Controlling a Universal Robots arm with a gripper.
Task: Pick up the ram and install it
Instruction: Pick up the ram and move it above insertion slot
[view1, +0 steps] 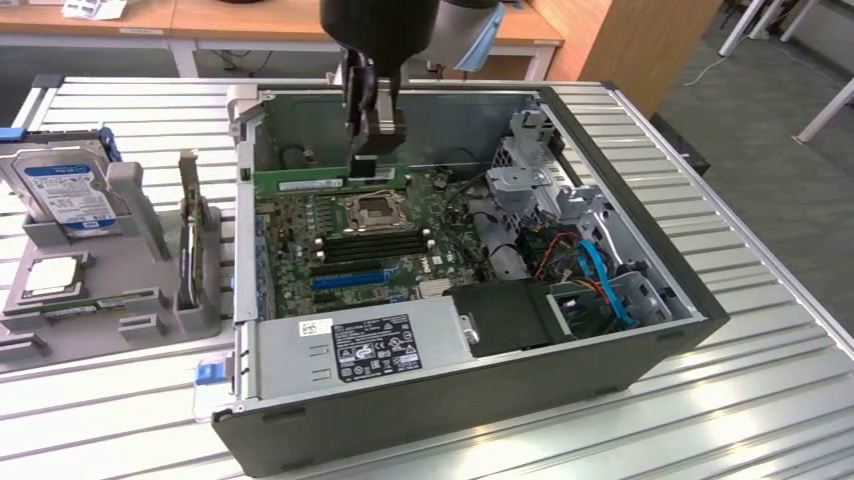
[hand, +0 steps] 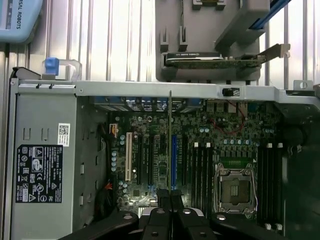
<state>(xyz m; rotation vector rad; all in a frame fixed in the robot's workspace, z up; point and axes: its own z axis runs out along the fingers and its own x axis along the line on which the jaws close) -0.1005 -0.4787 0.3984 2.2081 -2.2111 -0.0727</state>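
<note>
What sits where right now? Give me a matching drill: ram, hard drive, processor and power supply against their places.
Things:
1. ram
2. hard drive
3. processor
4. power supply

Places:
A. lying flat in the grey rack outside the case
B. held in the gripper, over the motherboard
C. mounted inside the case, black label on top
D. propped up in the rack, blue label showing

Pairs: 1-B, 2-D, 3-A, 4-C
</note>
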